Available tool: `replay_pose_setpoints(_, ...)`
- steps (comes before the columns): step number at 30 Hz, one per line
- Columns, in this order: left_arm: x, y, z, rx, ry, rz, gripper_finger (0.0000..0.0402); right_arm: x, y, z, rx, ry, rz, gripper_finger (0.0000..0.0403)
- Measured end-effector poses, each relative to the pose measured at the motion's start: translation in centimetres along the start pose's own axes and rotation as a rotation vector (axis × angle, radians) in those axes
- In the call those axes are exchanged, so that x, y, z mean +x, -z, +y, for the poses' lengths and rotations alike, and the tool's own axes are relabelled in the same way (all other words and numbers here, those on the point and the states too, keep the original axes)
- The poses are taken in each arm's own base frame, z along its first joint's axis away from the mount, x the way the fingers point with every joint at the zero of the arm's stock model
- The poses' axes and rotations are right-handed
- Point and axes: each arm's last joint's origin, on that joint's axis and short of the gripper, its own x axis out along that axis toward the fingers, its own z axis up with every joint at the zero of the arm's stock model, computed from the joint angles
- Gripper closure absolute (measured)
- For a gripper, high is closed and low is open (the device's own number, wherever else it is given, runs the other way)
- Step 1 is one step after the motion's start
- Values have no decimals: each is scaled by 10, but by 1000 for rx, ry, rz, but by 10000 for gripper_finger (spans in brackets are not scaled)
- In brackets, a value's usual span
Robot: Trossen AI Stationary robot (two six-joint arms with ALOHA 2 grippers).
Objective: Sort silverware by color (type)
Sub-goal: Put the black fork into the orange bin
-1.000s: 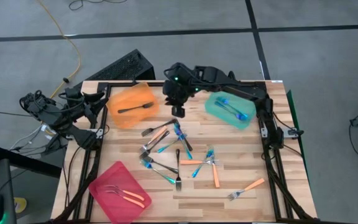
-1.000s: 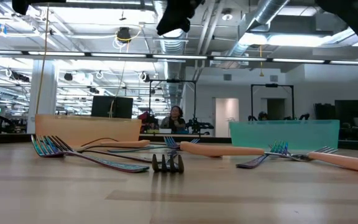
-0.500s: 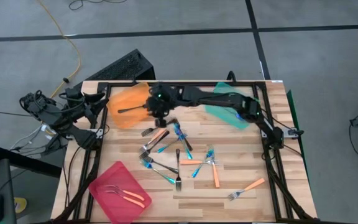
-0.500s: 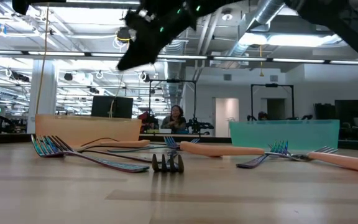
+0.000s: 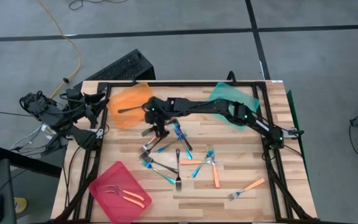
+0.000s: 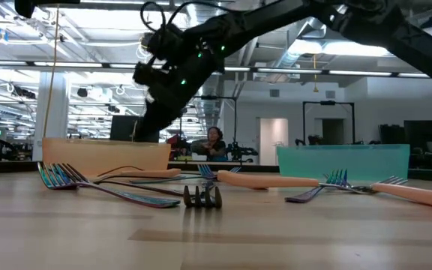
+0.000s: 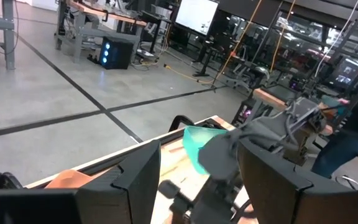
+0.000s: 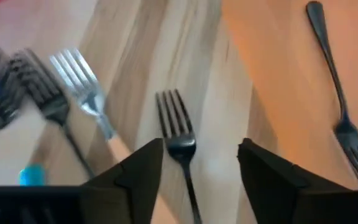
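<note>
Several forks [image 5: 166, 152] with orange, blue and dark handles lie scattered on the table's middle. My right gripper [image 5: 160, 129] hangs open over the pile's far left end, beside the orange tray [image 5: 129, 106]. In the right wrist view a dark fork [image 8: 178, 134] lies flat on the wood in line with the gap of the right gripper [image 8: 201, 171], untouched. An orange-handled fork [image 8: 82, 87] lies beside it. The orange tray holds one dark fork [image 5: 135, 109]. My left gripper [image 5: 98, 111] waits open at the table's left edge.
The teal tray [image 5: 232, 106] stands at the far right, partly under my right arm. A pink tray [image 5: 120, 191] at the near left holds two orange-handled forks. Single orange-handled forks [image 5: 246, 188] lie toward the near right. Bare wood runs along the near edge.
My right gripper has swung from between the orange and teal trays at the far edge toward the table's left and down. It now hangs low over the forks beside the orange tray. The forks and trays have not moved.
</note>
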Motion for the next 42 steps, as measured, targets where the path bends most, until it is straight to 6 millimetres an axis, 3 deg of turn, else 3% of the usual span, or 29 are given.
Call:
replay_pose_setpoints(6, 0, 0, -1, 3, 2, 4, 205, 19, 12, 3, 4, -19, 37, 155)
replay_pose_setpoints(18, 0, 1, 0, 7, 2, 6, 205, 22, 10, 1, -3, 21, 3, 155)
replay_pose_setpoints(24, 0, 1, 0, 8, 2, 7, 205, 48, 23, 10, 6, 4, 27, 155)
replay_pose_setpoints(30, 0, 1, 0, 14, 1, 9, 205, 54, 30, 9, 71, 22, 60, 156)
replay_pose_setpoints(33, 0, 1, 0, 13, 7, 14, 205, 54, 32, 7, 87, 21, 76, 174)
replay_pose_setpoints(40, 0, 1, 0, 13, 8, 15, 205, 54, 34, 10, 118, 15, 100, 267)
replay_pose_setpoints(42, 0, 1, 0, 13, 8, 15, 205, 54, 34, 10, 146, 15, 104, 276)
